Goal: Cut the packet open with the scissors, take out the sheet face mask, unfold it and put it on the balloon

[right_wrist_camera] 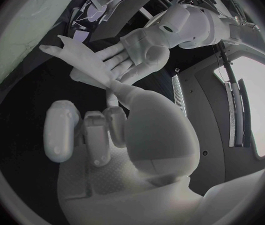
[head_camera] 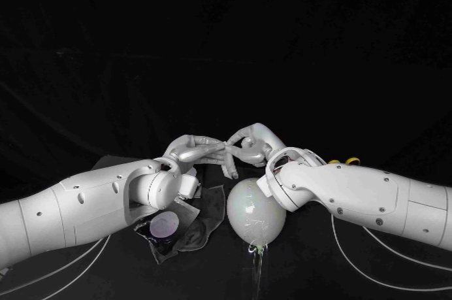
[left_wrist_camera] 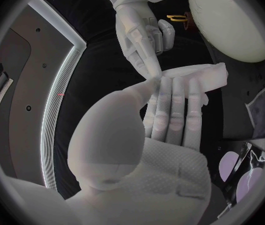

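Cams: head plus two wrists.
Head looks down at table point(head_camera: 306, 267); wrist cams sit tight behind my left hand point(head_camera: 193, 150) and right hand point(head_camera: 251, 143), facing each other. All share where they meet.

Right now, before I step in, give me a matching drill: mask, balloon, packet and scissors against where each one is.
Things:
1. sheet face mask
2. balloon
3. packet
4. scissors

Places:
A. on the table by the left wrist
B. behind the right arm, yellow handles showing
C. folded, held between the left hand and the right hand
D. on the table between the two arms, below the hands

Pairs: 1-C, 2-D, 3-A, 4-B.
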